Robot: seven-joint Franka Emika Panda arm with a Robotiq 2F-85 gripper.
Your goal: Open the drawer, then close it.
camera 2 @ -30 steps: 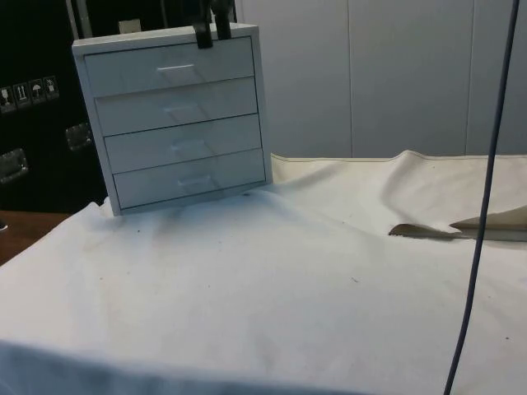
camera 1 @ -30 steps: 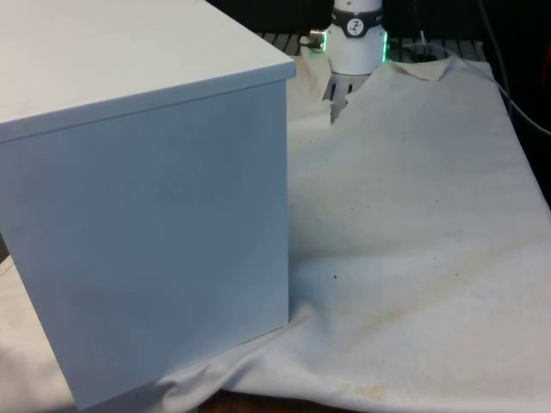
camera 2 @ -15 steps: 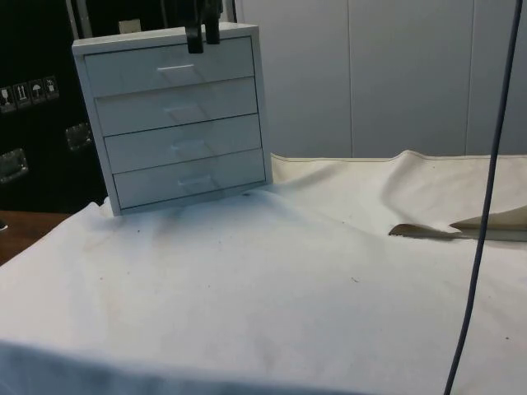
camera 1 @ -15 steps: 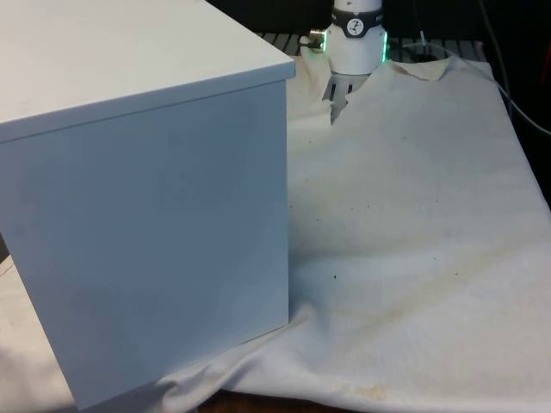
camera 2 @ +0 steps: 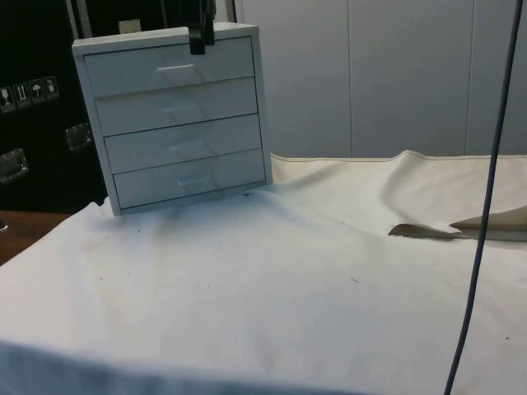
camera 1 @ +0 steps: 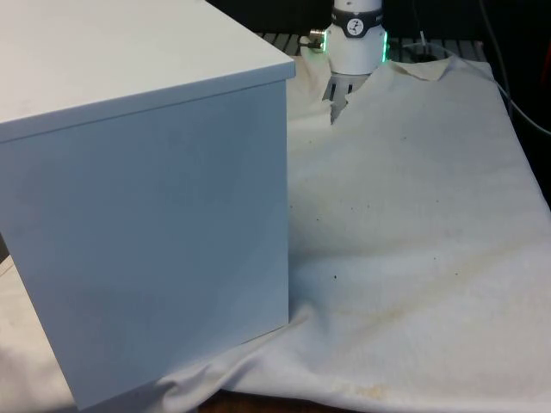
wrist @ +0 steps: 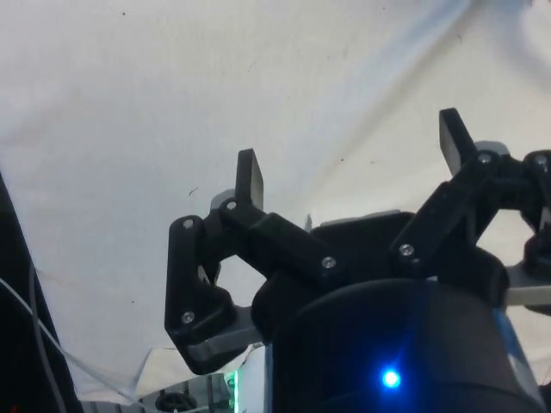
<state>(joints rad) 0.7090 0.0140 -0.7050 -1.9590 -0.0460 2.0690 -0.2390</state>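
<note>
A white chest of drawers stands at the back left of the table in the side view, all its drawers flush and shut. The front view has its plain top and side on the left. My black gripper hangs at the chest's top front edge, just above the top drawer and its small handle. From the side its two fingers overlap into one dark shape. The wrist view has the gripper open, fingers wide apart with nothing between them, and white cloth beyond.
The white cloth spreads wide across the front view's right. It is folded up at the side view's right edge. A thin cable hangs down there. The robot's base stands at the far end.
In the side view the gripper has shifted slightly left along the chest's top edge and turned, so its two separate fingers now overlap. The drawers stay shut.
</note>
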